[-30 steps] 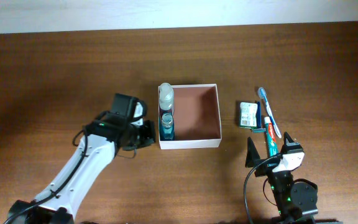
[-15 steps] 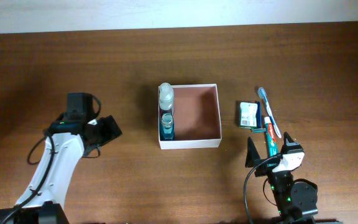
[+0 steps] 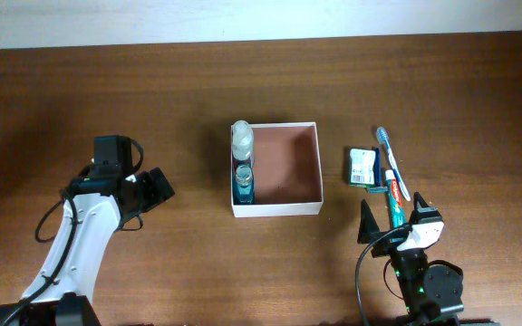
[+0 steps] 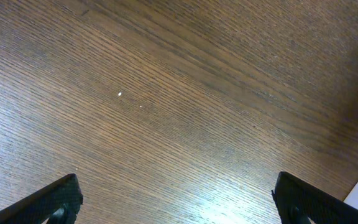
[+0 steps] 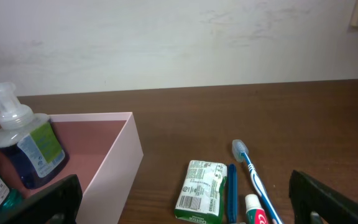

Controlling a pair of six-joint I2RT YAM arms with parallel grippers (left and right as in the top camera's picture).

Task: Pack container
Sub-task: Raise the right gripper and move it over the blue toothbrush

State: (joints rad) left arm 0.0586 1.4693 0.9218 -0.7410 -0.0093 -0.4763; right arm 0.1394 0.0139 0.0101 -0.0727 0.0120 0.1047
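Observation:
The container (image 3: 288,163), a shallow white-walled box with a reddish-brown inside, stands at mid-table. Along its left wall stand a clear pump bottle (image 3: 242,138) and a blue bottle (image 3: 243,181). My left gripper (image 3: 157,187) hovers open well to the left of the box. The left wrist view shows only bare wood between the jaws of the left gripper (image 4: 176,202). My right gripper (image 3: 392,222) stands open at the front right. In the right wrist view the container (image 5: 114,165) and the pump bottle (image 5: 23,146) lie ahead of the right gripper (image 5: 185,205).
Right of the box lie a green-and-white packet (image 3: 362,167), a thin blue stick (image 3: 376,172), a blue-and-white toothbrush (image 3: 391,161) and a toothpaste tube (image 3: 394,201). The right wrist view shows the packet (image 5: 202,190) and toothbrush (image 5: 253,174) just ahead of the fingers. A pale wall bounds the table's far edge.
My left gripper has pulled away leftward from the container's left wall, and its jaws have gone from shut to open. The right arm has not moved.

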